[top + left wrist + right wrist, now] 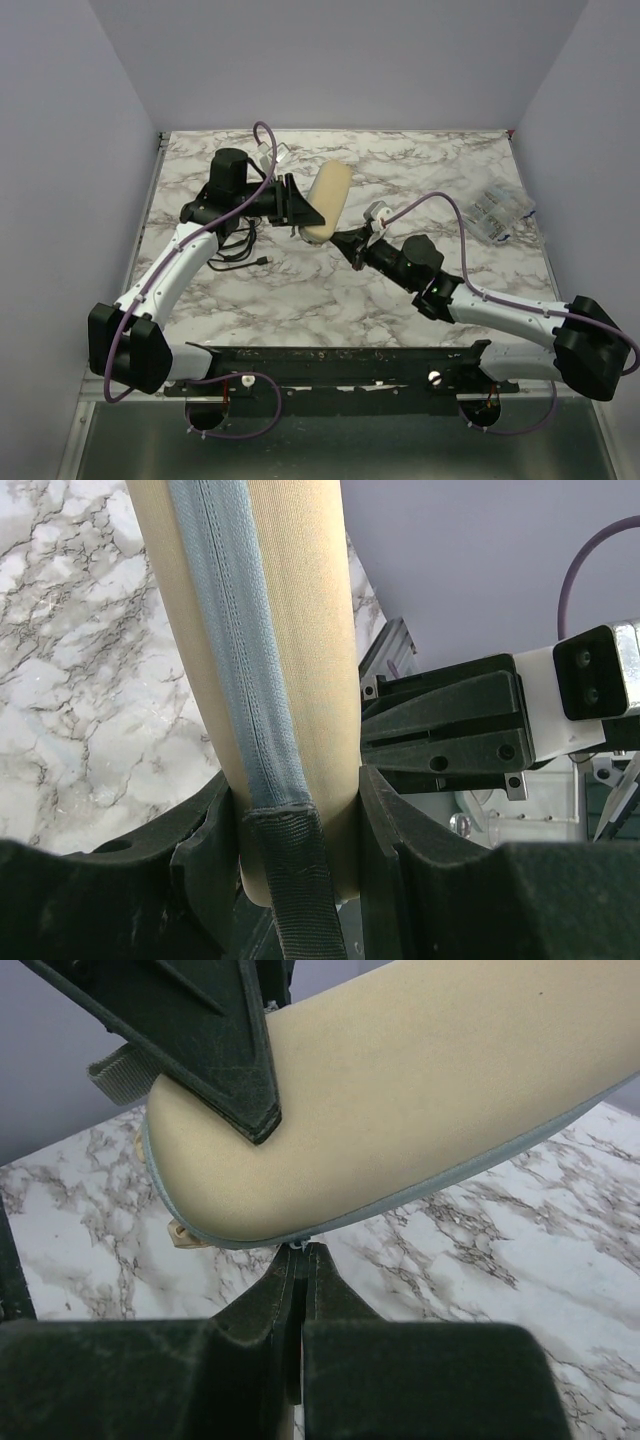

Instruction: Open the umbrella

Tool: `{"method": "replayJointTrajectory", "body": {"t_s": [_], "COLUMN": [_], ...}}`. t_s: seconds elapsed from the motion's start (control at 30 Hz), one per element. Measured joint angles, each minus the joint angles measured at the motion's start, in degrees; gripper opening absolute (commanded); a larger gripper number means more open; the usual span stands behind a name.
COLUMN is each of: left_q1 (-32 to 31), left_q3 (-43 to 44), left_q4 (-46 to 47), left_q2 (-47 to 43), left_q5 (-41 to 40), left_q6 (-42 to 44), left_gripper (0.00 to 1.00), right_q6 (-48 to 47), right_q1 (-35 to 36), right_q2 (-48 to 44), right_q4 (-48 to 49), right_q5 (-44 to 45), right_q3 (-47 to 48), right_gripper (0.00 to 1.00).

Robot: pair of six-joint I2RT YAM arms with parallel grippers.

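Marble tabletop [300, 300], grey walls [330, 60]; left end effector [299, 213] around tan case [329, 198], right end effector [346, 240] closed at seam.

White-and-grey marble-pattern tabletop [300, 300]. Pale beige oval hard case [326, 203] around 12 o'clock of table centre, long axis tipped toward 1 o'clock, with a grey-blue zipper seam [235, 680] along its length and a dark webbing strap [300, 880] at one end. Clear plastic compartment box [497, 210] at 2 o'clock by the table edge (contents too small to tell). Thin black cable [237, 252] loose at 8 o'clock of the case.
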Motion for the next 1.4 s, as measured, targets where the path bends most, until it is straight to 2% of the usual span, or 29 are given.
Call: {"method": "replayJointTrajectory", "body": {"t_s": [0.43,0.7,0.93,1.17,1.4], "left_q1": [-1.2,-2.1,-5.7,-7.4,-7.7], "left_q3": [0.5,1.0,6.3,4.9,4.6], "left_q4": [-1.4,-2.6,-10.5,-13.1,-16.6], "left_q2": [0.8,1.0,4.1,3.8,2.4], "left_q5": [-0.9,-1.5,-4.0,-5.9,-11.2], "left_q6": [1.4,2.7,6.3,6.6,6.5], "left_gripper": [0.0,0.0,0.0,0.0,0.0], "right_q6": [-0.1,0.0,0.7,2.0,3.4], "right_q1": [0.3,0.3,0.3,0.3,0.3], "right_q2": [-0.4,-1.4,-4.7,-7.0,-7.0], "right_q4": [-2.8,-4.0,-5.2,-5.5,-5.8], "right_q5": [7.9,8.1,8.1,8.0,7.4], "right_q3": [0.0,-0.2,-2.9,-6.3,-6.8], "right_gripper": [0.01,0.01,0.01,0.01,0.01]}}
